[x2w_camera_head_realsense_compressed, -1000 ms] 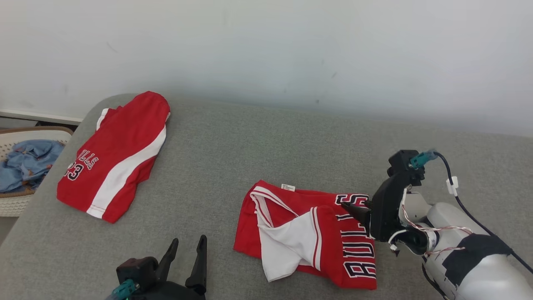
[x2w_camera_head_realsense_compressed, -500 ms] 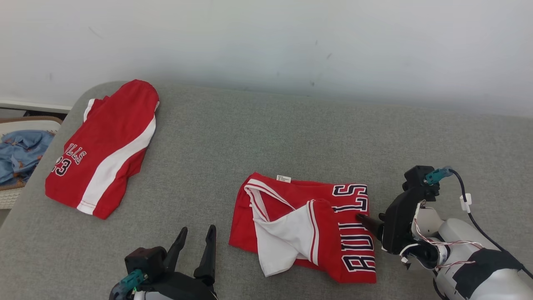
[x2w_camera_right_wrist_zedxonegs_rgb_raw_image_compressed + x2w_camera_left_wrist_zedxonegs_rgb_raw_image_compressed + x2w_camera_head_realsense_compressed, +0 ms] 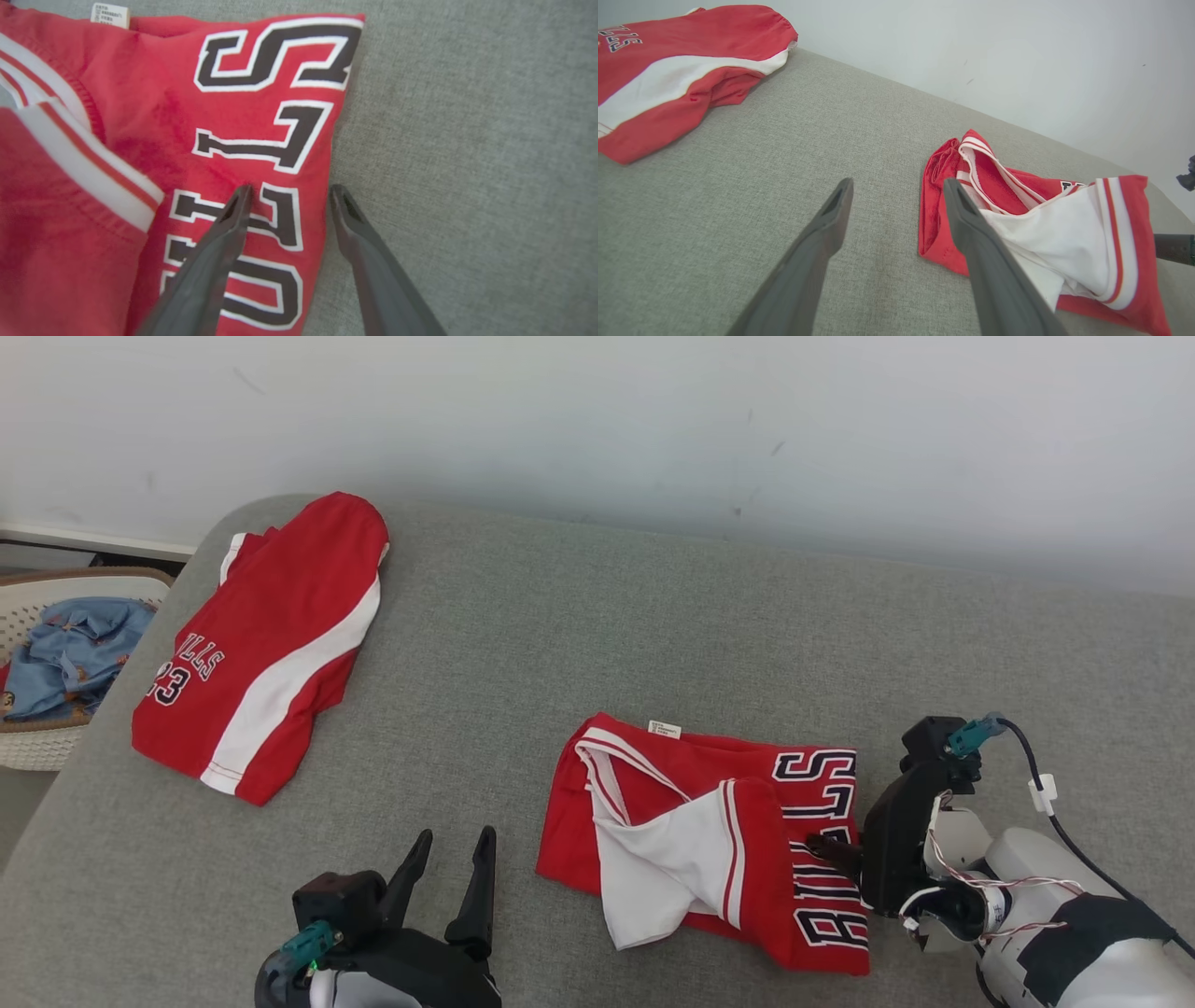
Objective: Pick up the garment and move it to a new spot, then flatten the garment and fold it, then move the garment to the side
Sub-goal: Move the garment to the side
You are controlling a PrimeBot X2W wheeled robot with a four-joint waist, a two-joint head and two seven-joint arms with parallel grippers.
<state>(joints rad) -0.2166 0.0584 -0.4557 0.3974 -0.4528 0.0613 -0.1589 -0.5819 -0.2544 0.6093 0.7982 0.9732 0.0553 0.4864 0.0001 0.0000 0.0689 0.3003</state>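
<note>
The red Bulls jersey [image 3: 709, 840] lies folded on the grey cushion, a white inner panel turned up at its middle. My right gripper [image 3: 817, 845] is open at the jersey's right edge. In the right wrist view the jersey [image 3: 187, 116] has one finger over its black lettering and the other over bare cushion, with my right gripper [image 3: 289, 189] straddling the hem. My left gripper [image 3: 456, 835] stands open just left of the jersey, holding nothing. In the left wrist view my left gripper [image 3: 897, 183] points past the near left corner of the jersey [image 3: 1064, 224].
Folded red and white shorts [image 3: 261, 644] lie at the cushion's far left corner. A white basket [image 3: 37, 747] with blue cloth stands on the floor beyond the left edge. A white wall backs the grey cushion [image 3: 607, 616], which has bare room in the middle.
The head camera has shifted. My right gripper has slid along the jersey's right edge towards me, from the S down to the middle letters. The jersey has not moved.
</note>
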